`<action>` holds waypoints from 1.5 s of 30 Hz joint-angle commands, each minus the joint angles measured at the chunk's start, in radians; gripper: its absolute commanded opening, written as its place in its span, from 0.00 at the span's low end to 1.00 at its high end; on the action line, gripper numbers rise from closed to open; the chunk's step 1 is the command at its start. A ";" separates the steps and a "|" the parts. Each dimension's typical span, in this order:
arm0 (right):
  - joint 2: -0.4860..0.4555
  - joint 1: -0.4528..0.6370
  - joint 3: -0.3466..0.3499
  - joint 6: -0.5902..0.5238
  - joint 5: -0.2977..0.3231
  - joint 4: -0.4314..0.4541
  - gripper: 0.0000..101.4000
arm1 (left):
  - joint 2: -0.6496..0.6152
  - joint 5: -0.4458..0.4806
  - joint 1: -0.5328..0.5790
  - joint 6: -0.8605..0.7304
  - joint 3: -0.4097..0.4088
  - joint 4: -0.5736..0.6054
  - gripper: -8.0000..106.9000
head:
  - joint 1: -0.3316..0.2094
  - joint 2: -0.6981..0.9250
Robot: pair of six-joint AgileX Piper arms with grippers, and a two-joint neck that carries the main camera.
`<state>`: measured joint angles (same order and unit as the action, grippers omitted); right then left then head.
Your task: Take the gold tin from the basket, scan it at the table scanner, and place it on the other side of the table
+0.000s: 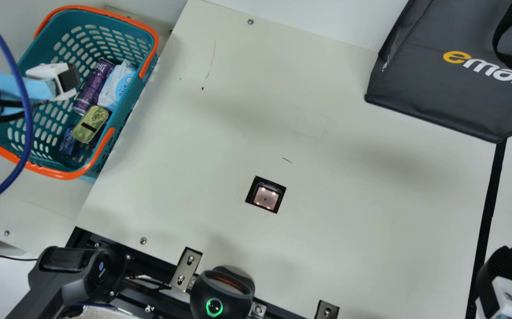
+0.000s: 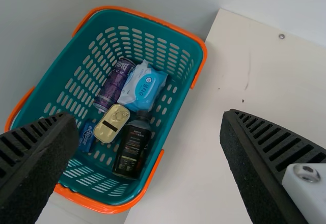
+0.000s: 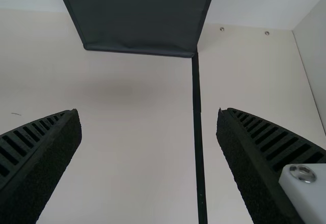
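Both arms' jaws gape; the main view mostly hides the dark bottle (image 2: 132, 152).

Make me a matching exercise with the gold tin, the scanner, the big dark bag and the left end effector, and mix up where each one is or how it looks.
Column one
1. Gold tin
2. Scanner
3. Dark bag
4. Left end effector

Column two
A. Set into the table, with small lights glowing
B. Open, over the basket
C. Between a small blue box and a dark bottle
D. At the main view's upper right

Right pairs: 1-C, 2-A, 3-D, 4-B
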<state>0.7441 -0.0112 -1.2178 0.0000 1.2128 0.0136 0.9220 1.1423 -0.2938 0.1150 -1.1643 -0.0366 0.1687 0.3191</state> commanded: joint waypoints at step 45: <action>0.000 0.000 0.000 0.000 0.000 0.001 0.94 | 0.631 -0.064 -0.414 -0.953 -0.180 0.331 0.85 | -0.030 0.002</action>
<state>0.7441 -0.0112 -1.2178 0.0000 1.2128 0.0146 1.5409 1.0811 -0.7075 -0.8342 -1.3433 0.2969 0.1672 0.3175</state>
